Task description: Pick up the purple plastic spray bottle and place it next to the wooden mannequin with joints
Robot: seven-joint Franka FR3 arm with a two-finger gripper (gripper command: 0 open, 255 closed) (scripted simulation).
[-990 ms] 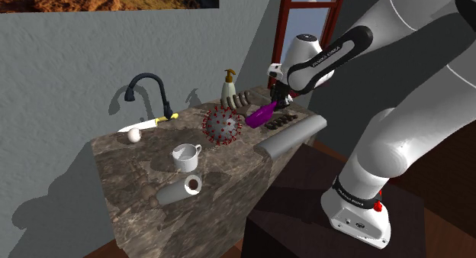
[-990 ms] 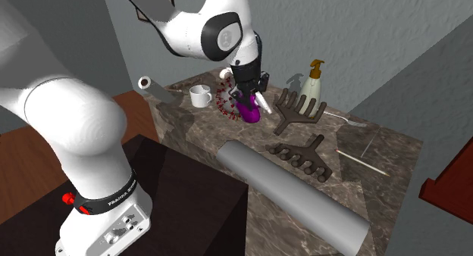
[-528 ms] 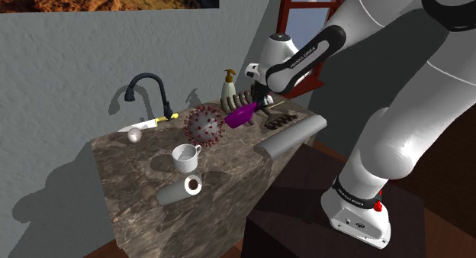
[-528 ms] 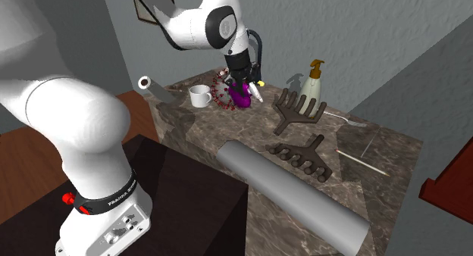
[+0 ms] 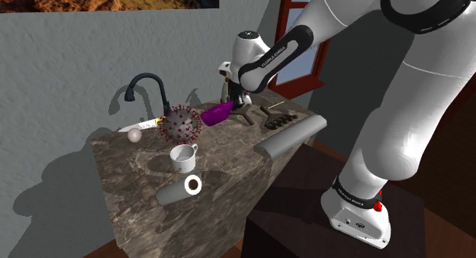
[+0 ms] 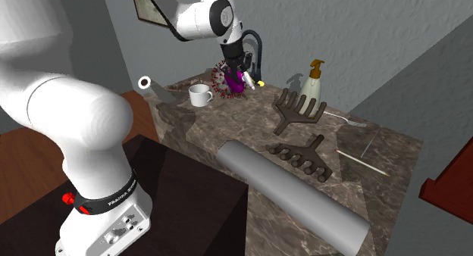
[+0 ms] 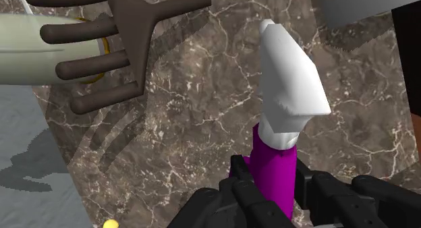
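Clearly, your black two-finger gripper (image 7: pixel 272 174) was clamped on the purple, white-headed spray bottle (image 7: pixel 283 105), tilted above the brown marbled countertop (image 5: pixel 137 172) near the grey red-spiked ball (image 5: pixel 180 124).

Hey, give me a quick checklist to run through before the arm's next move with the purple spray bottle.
1. Grip: ok, the tool is shut on the purple bottle.
2. Bottle lifted off the counter: ok.
3. Clearance from the spiked ball: not ok, the bottle sits right against it in the shoulder view.
4. Bottle near the jointed brown hand: not ok, well away from it.
5. Landing spot: cannot tell, the grey cylinder lies close beside that hand.
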